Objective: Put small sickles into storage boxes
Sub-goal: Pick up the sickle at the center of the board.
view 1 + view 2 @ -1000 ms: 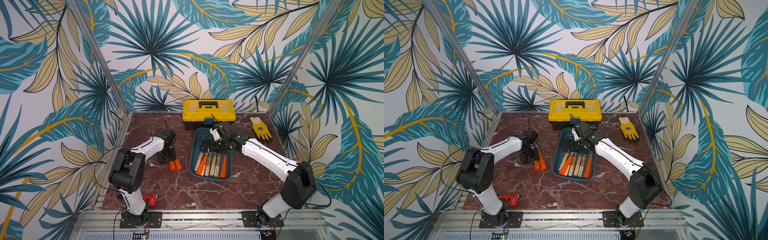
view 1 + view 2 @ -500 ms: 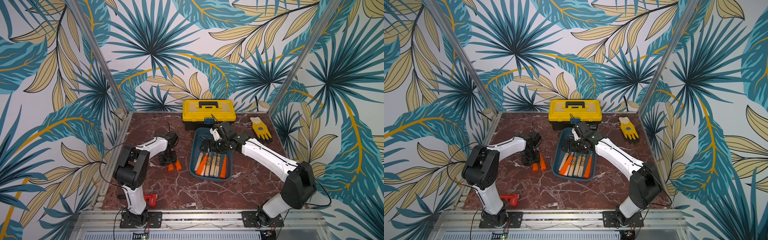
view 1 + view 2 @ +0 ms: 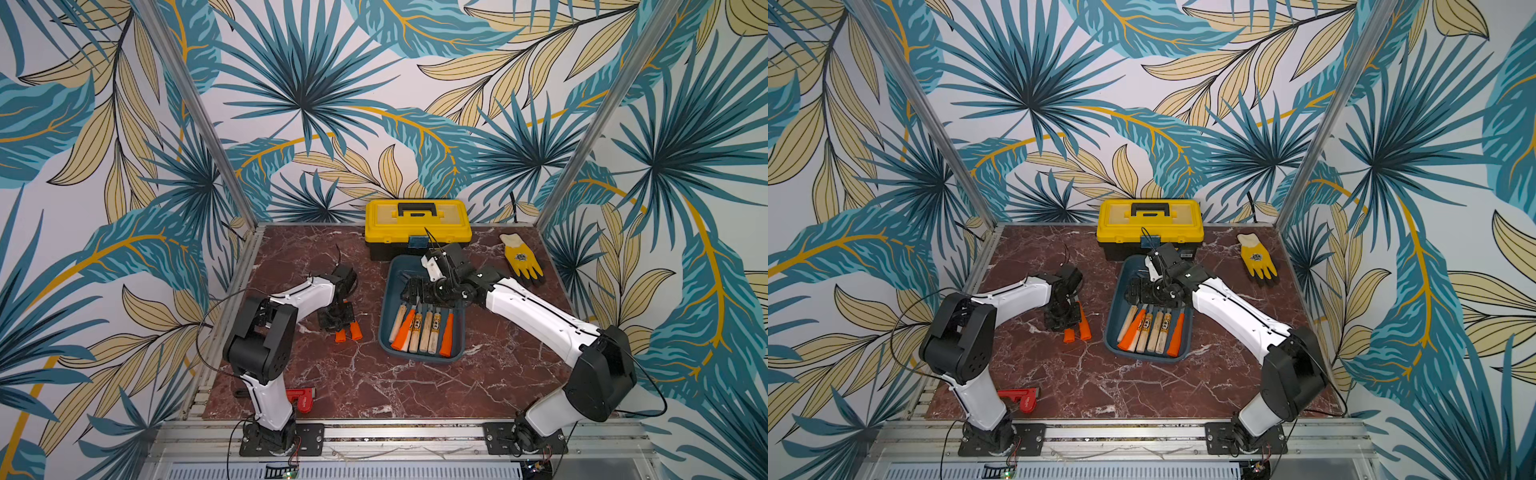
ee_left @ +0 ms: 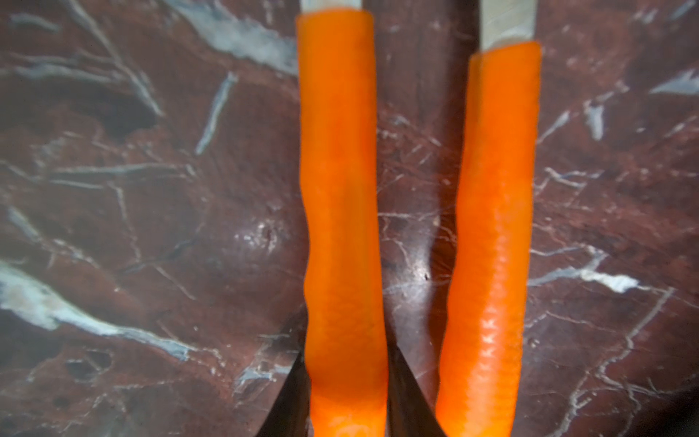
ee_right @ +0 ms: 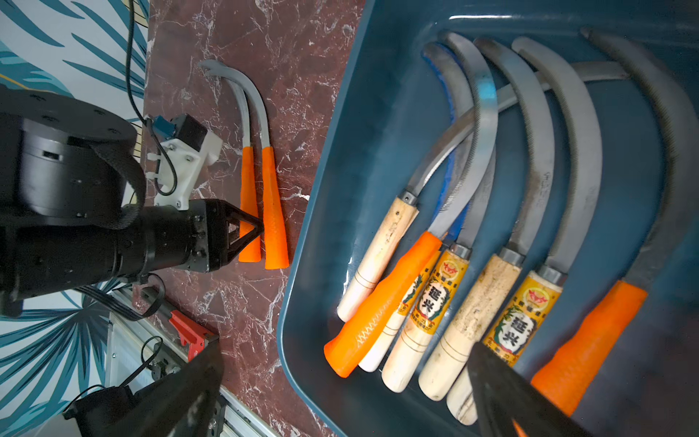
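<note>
here, in both top views, the left arm (image 3: 307, 293) folds sharply at the elbow and reaches low over the marble table (image 3: 374, 386), wrist tipped down so the left gripper (image 3: 336, 321) points at the surface. an orange-handled sickle (image 3: 340, 336) lies flat between its fingers, and a second orange sickle (image 3: 355, 331) lies just outside them, parallel. the right arm (image 3: 532, 316) stretches out long, its right gripper (image 3: 413, 295) hanging above the teal tray (image 3: 388, 299), where a row of sickles (image 3: 419, 328) is already stowed, handles nearest the fingertips.

in the left wrist view, dark fingers (image 4: 405, 408) sit against both sides of the orange handle toward its butt end; the frame edge cuts them off, but they look clenched on it. the second handle runs alongside, beyond one finger.

in the right wrist view, the right fingers (image 5: 503, 393) stand wide apart, grasping nothing, above the wooden and orange handles in the tray.

the sickle should be light and stiff, with a thin sharp blade whose curve pulls weight to one side. the ribbed orange sleeve looks grippy; a hold nearer mid-handle would probably swing less, and the blade is no place to grasp.
</note>
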